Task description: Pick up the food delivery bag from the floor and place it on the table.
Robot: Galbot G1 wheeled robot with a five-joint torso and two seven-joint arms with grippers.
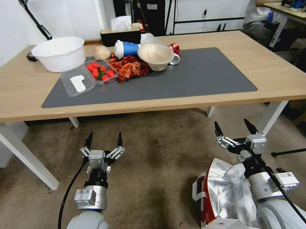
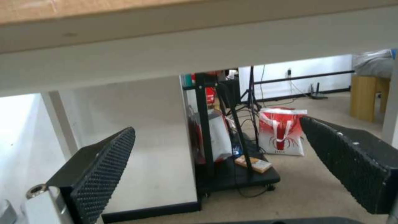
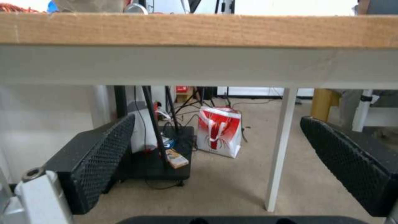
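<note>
Silver-lined food delivery bag point(image 1: 222, 196) sits on the floor point(image 1: 153, 169), lower right of frame, mouth up for access. Right end effector point(image 1: 235, 127) hovers above it, fingers spread; left end effector point(image 1: 103, 140) spread, idle lower left. Worktop point(image 1: 278, 72) mat offers free space right.

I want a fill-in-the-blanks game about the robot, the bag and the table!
1. The bag sits on the ____, not on the table.
2. The bag lies under the robot's ____ arm.
3. The left gripper and right gripper both have their fingers ____.
4. The strawberries lie on the dark grey ____.

Missing words: floor; right; open; mat
</note>
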